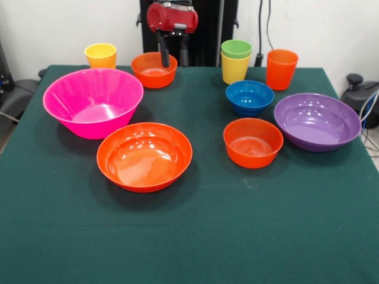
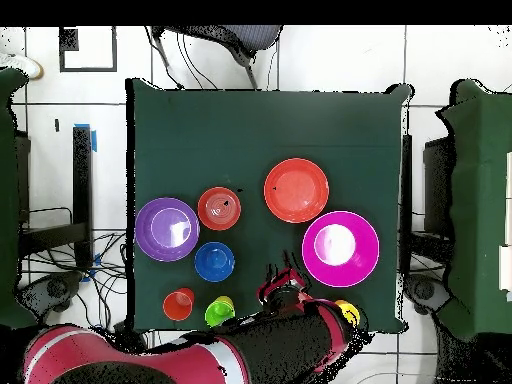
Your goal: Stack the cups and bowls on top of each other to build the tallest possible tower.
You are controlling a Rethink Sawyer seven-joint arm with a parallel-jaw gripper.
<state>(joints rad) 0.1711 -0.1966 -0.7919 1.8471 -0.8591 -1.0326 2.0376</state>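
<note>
My gripper (image 1: pixel 173 58) hangs open at the table's far edge. Both fingers are over the bare cloth in front of a small orange bowl (image 1: pixel 154 71). The pink bowl (image 1: pixel 93 102), wide orange bowl (image 1: pixel 144 155), second small orange bowl (image 1: pixel 253 142), blue bowl (image 1: pixel 249 96) and purple bowl (image 1: pixel 317 121) stand apart, upright. A yellow cup (image 1: pixel 100 55) stands at the far left. The green cup (image 1: pixel 236 48) sits nested in the other yellow cup (image 1: pixel 234 69), with the orange cup (image 1: pixel 281 68) beside it. No tower stands.
In the overhead view my arm (image 2: pixel 290 335) covers the small orange bowl near the base. The pink bowl (image 2: pixel 340 248) and the wide orange bowl (image 2: pixel 296 190) lie on one side, the purple bowl (image 2: pixel 167 229) on the other. A chair (image 2: pixel 225 38) stands beyond the table's near edge.
</note>
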